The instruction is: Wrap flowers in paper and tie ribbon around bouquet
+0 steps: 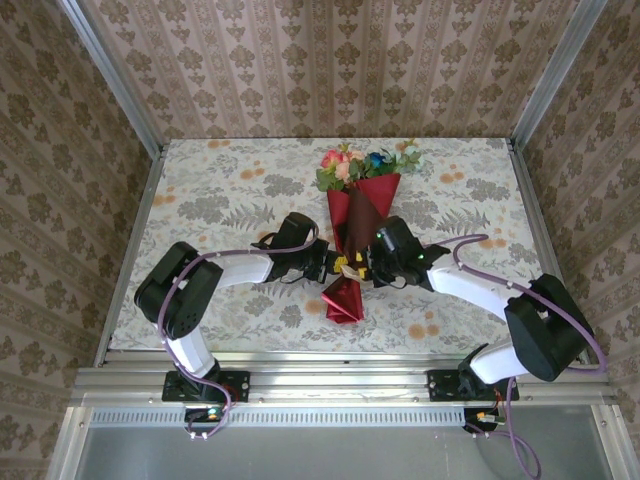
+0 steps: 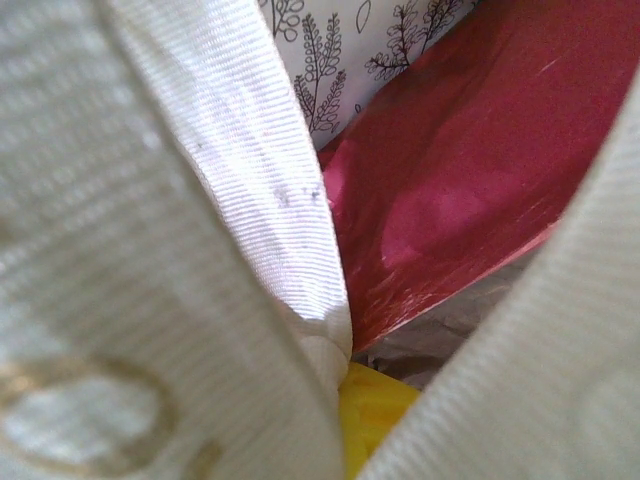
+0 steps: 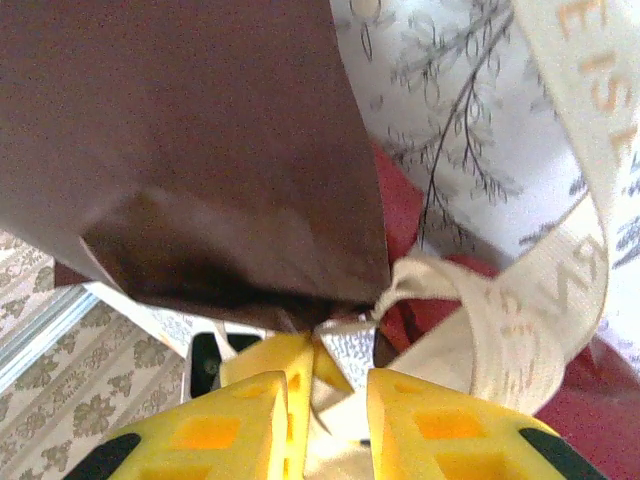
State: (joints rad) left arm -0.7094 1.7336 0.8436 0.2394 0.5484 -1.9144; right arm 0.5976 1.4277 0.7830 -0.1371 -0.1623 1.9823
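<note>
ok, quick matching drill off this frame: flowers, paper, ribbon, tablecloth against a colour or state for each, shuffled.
Things:
1. flowers
2. paper
3. ribbon
4. tablecloth

Descriptions:
A. cream, woven, faint lettering, looped against the cone
B. pale with a leaf print, lying under everything
C. pink, orange and blue heads sticking out at the far end
D. red and maroon, rolled into a tapering cone

Pairs: 1-C, 2-D, 3-A, 4-B
</note>
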